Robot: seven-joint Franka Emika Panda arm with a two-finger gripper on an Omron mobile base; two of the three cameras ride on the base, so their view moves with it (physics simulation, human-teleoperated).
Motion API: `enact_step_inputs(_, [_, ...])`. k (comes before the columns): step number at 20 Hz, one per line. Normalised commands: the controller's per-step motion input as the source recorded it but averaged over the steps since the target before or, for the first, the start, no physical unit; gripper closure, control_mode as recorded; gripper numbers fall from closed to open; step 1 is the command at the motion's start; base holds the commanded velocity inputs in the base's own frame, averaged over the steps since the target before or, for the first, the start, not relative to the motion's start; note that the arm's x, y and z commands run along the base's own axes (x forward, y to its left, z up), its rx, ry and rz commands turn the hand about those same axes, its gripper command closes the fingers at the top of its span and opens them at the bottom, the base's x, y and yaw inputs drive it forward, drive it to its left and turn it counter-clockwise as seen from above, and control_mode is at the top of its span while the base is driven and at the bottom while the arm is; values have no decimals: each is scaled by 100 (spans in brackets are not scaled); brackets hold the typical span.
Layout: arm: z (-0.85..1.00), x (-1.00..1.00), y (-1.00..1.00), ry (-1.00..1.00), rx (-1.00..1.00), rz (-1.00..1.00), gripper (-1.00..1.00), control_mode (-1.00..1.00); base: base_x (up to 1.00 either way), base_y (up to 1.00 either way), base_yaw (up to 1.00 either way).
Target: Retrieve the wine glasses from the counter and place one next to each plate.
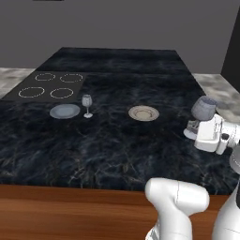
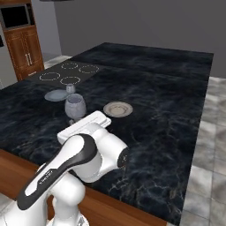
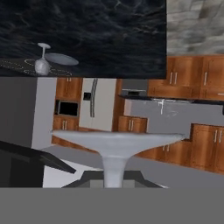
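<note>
While the gripper (image 1: 200,123) hangs over the island's (image 1: 117,140) near right part, it is clamped on a glass (image 1: 204,108) by the stem; fingertips mostly hidden behind white hand in right base view only. Hand view: glass foot (image 3: 116,141) fills the middle, stem cut off at bottom. 2nd glass (image 1: 87,105) stands far left of gripper, just beside grey-blue plate (image 1: 65,111). Beige plate (image 1: 143,113) lies betw. them, nothing next to it.

Light is even and soft, with no clear source. The black island top (image 1: 117,136) stays dim, its pale veining faint and without glare. Shadows are barely there. Rendering is coarse and slightly soft; the held wine glass (image 3: 114,151) looms large and smooth-edged in the hand view.
</note>
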Motion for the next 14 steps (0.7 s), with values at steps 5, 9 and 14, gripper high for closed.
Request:
enact_step_inputs(5, [-1, 87, -45, 2, 0, 4, 100, -100, 0, 0, 0])
enact_step_inputs(9, [0, 67, -58, 6, 1, 3, 100, -100, 0, 0, 0])
enact_step_inputs(14, [-9, 68, -58, 6, 0, 4, 100, -100, 0, 0, 0])
